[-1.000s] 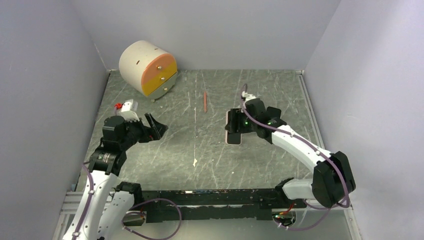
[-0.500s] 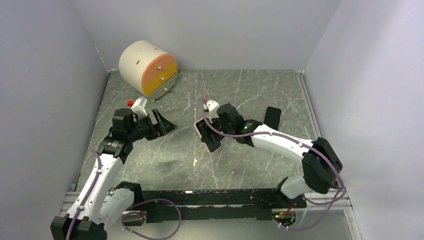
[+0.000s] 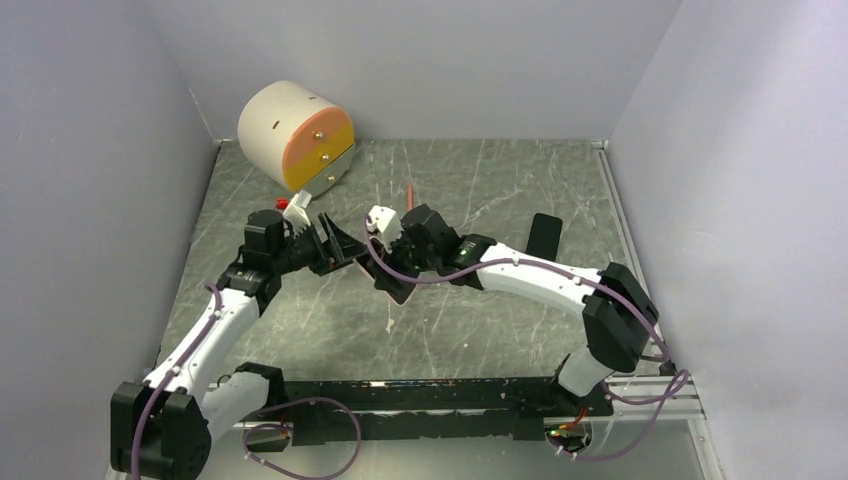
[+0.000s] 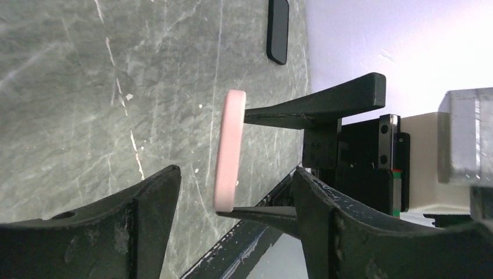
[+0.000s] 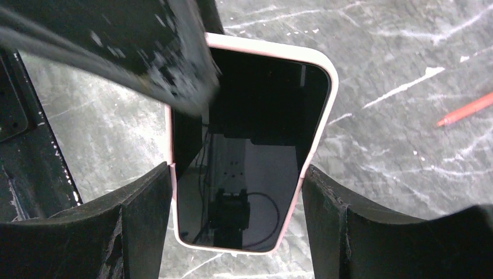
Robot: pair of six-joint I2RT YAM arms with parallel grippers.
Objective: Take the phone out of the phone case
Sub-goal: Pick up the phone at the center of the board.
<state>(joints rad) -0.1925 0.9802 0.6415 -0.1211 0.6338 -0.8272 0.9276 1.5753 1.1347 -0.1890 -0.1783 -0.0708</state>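
Observation:
The phone has a black screen and sits in a pink case. My right gripper is shut on the case's long sides and holds it tilted above the table at mid-left. My left gripper is open. Its fingers straddle the far end of the phone, one of them over the screen. In the left wrist view the case shows edge-on between my open left fingers, clamped by the right gripper's thin fingers.
A black flat slab lies on the table at the right, also seen in the left wrist view. A red pen lies behind the grippers. A round white and orange drawer unit stands at the back left.
My right arm has carried the cased phone from the table's right to mid-left. My left arm has swung right, and its open fingers now straddle the phone's end.

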